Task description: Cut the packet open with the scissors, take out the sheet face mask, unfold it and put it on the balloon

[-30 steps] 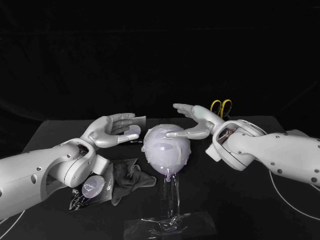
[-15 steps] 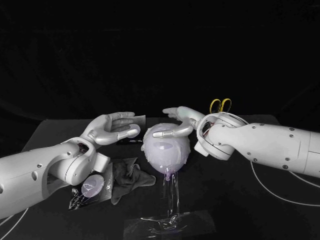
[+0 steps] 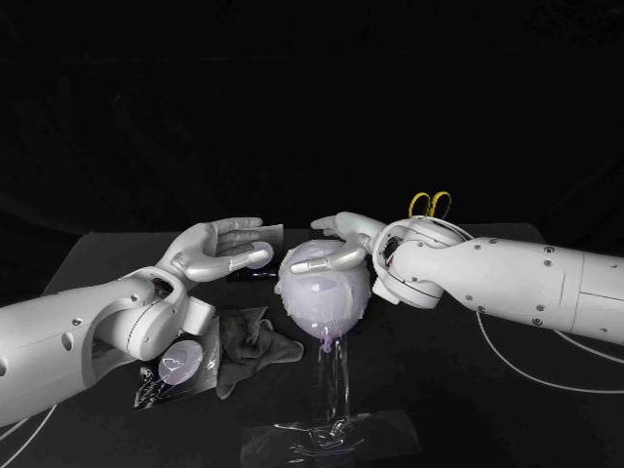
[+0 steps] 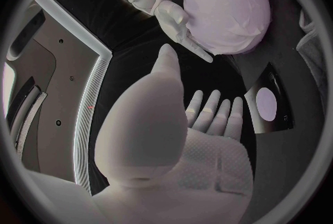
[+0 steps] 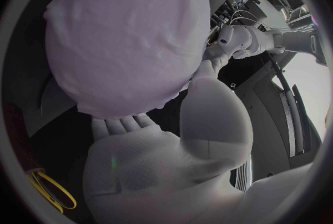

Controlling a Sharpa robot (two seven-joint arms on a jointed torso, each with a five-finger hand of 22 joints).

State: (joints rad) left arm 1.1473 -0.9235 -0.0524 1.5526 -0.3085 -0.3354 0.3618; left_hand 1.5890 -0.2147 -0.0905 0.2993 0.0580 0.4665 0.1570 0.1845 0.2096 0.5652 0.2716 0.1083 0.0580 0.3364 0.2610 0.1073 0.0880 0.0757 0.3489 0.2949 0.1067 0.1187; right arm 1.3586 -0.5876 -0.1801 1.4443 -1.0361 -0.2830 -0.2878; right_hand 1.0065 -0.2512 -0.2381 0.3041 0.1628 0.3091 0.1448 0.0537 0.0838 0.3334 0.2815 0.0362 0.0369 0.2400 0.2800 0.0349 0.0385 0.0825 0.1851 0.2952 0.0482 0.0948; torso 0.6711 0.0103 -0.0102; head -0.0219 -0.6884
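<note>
The mask (image 5: 125,35) lay draped over the balloon (image 3: 327,297), right under the right hand (image 3: 337,239), whose fingers rested on it gripping nothing, probably to smooth it down; the left hand (image 3: 225,252) hovered just beside, released and empty, seemingly ready to steady it.

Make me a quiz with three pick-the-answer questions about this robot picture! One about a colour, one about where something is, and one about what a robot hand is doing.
1. What colour are the handles of the scissors?
A) yellow
B) red
C) green

2. Where is the right robot hand?
A) up in the air, touching nothing
B) on the balloon
C) on the scissors

3. What is the left robot hand doing?
A) holding the scissors
B) squeezing the balloon
C) holding nothing, fingers apart

Answers:
1 A: both handle loops show yellow.
2 B: its fingers lie on the balloon's top.
3 C: it is beside the balloon, apart from it, with a bare palm.
</note>
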